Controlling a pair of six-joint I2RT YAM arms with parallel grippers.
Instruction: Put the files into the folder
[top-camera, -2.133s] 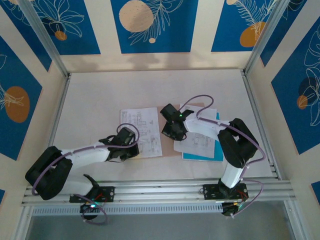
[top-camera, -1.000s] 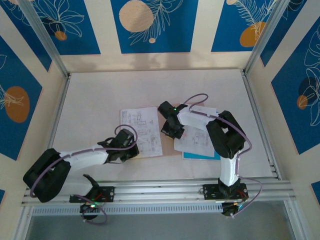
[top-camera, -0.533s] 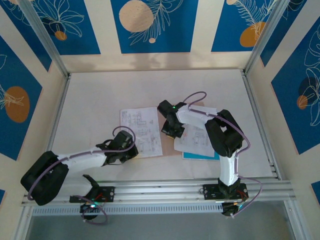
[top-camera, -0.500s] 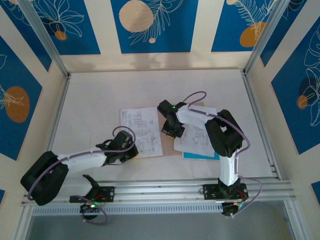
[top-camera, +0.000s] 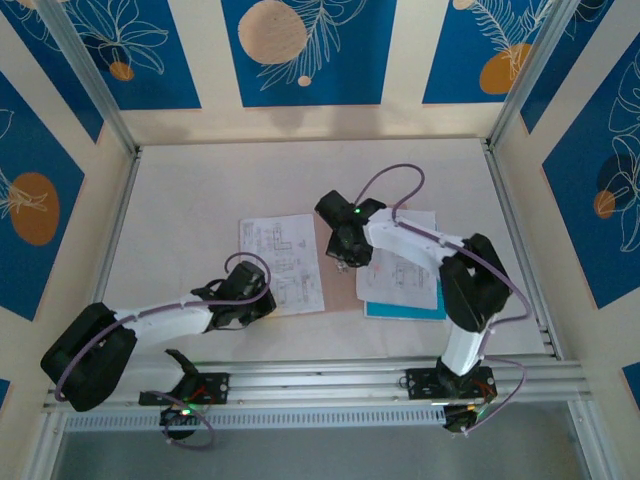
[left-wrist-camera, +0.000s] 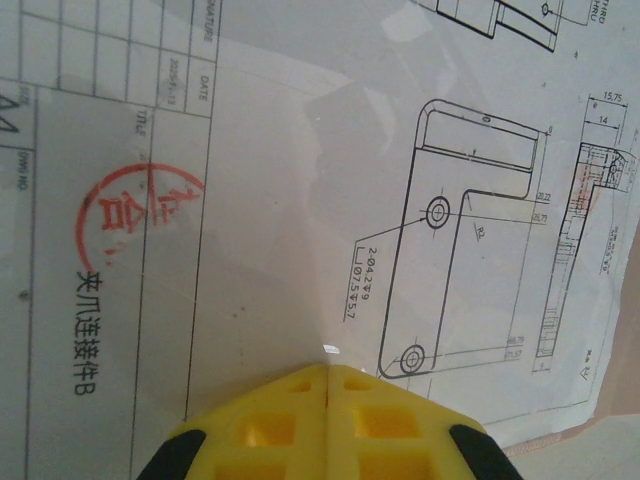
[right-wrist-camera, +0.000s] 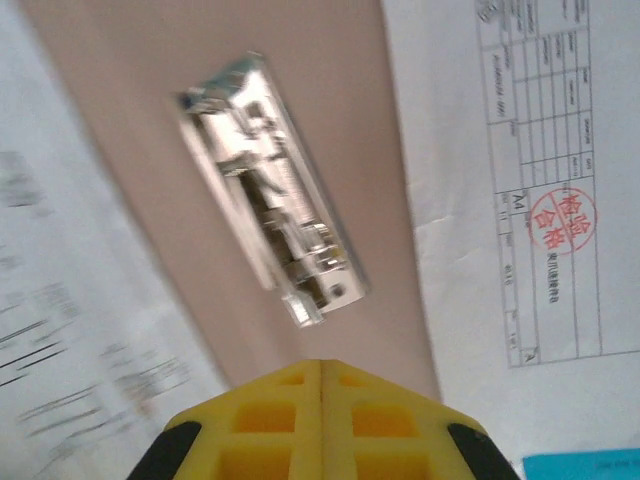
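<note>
On the table (top-camera: 200, 190), the folder (top-camera: 337, 292) lies open and flat mid-table. It's mostly covered, with a tan strip showing between the papers. One white drawing sheet (top-camera: 280, 262) sits on its left half. The second white sheet (top-camera: 400, 278) is on the right, stacked over the cyan sheet (top-camera: 405, 314), whose edge sticks out at the near and right sides. Wrist view: left gripper (left-wrist-camera: 327, 372) has pads together with nothing between, tips over the left sheet; can't tell contact. Likewise right gripper (right-wrist-camera: 322, 366) has pads together and empty, above the bare folder spine, with the metal clip (right-wrist-camera: 270, 190) just ahead of the tips.
</note>
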